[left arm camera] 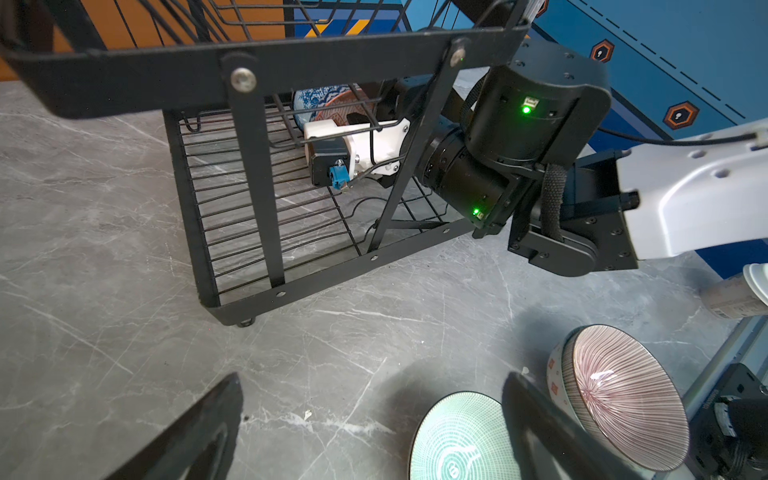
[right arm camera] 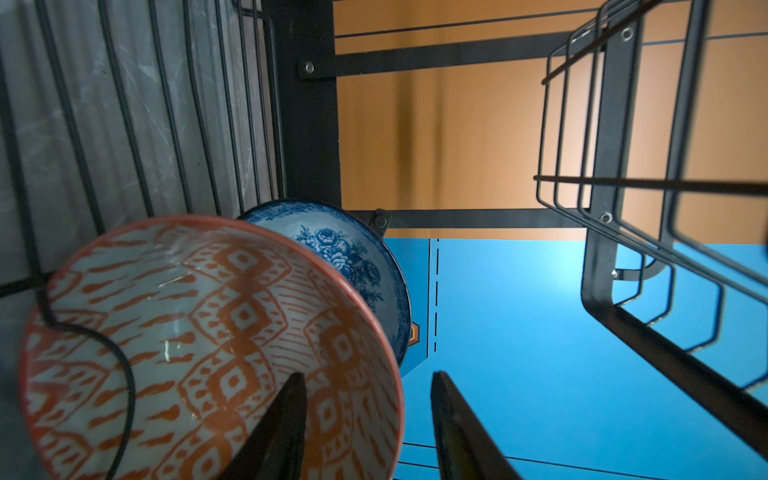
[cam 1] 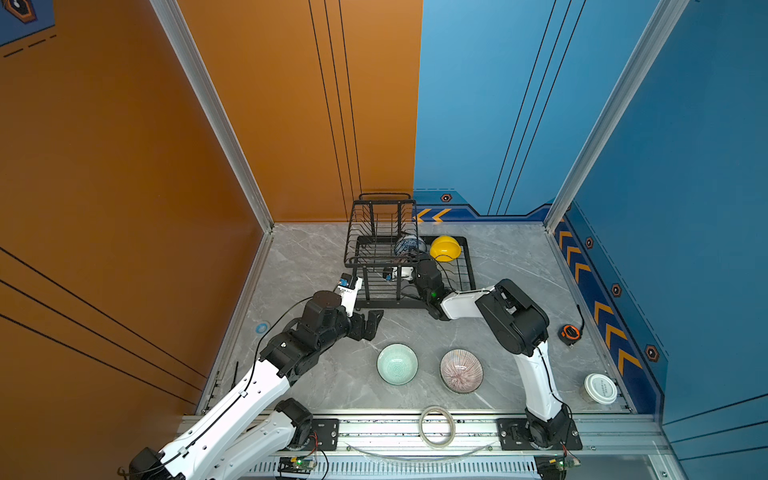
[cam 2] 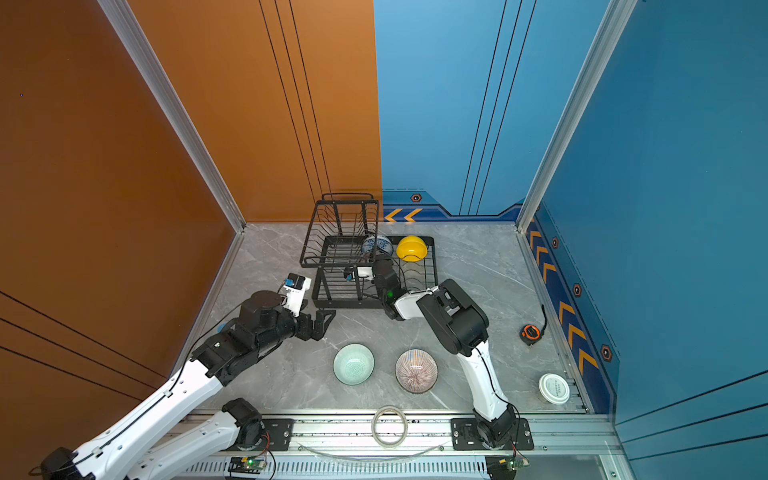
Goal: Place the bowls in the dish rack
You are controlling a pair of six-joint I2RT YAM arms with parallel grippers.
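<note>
Jaws parted, our right claw straddles the rim of the orange-white bowl inside the dish rack; our left claw hangs wide open over the table.

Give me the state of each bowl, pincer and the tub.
orange-white bowl, on edge in the dish rack
blue floral bowl, on edge behind it
yellow bowl, mostly upside down in the rack
pale green bowl, upright on the table
pink striped bowl, upright on the table
left pincer, open, empty
right pincer, open, straddling the orange-white bowl's rim
white tub, lid on
</note>
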